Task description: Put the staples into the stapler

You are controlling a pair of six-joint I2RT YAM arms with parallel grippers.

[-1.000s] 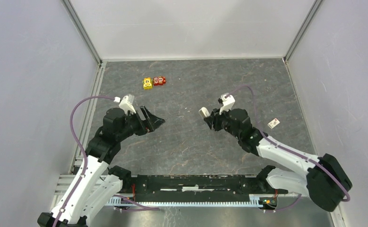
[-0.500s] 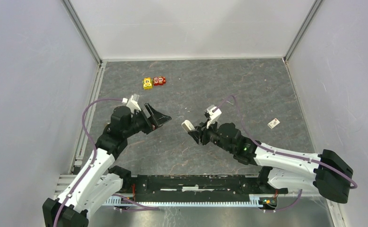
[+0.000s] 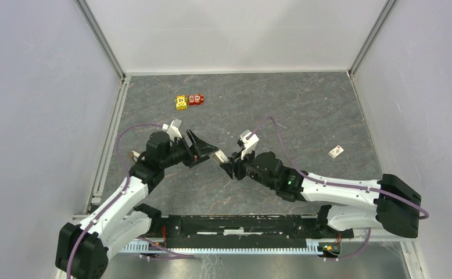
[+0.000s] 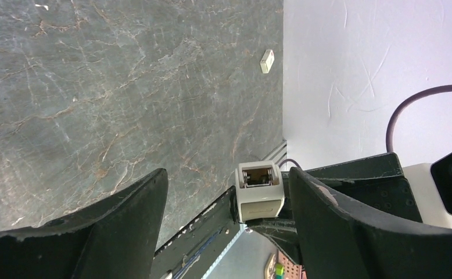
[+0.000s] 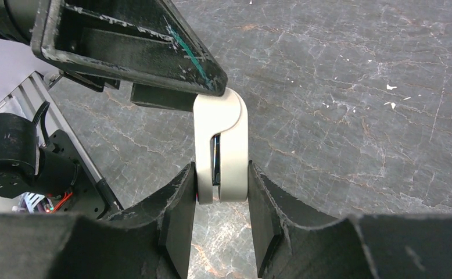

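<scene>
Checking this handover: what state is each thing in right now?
left gripper: open, clamping nothing.
right gripper: shut on the stapler.
stapler: held off the table, end between the left gripper's jaws, gaps either side.
toy blocks: side by side on the table.
white tag: lying loose on the table.

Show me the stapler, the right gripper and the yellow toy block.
stapler (image 5: 234,139): right wrist view, on its cream plastic shell.
right gripper (image 5: 221,177): right wrist view, midway between its fingertips, which clamp the stapler.
yellow toy block (image 3: 181,103): top external view, on its upper face.
</scene>
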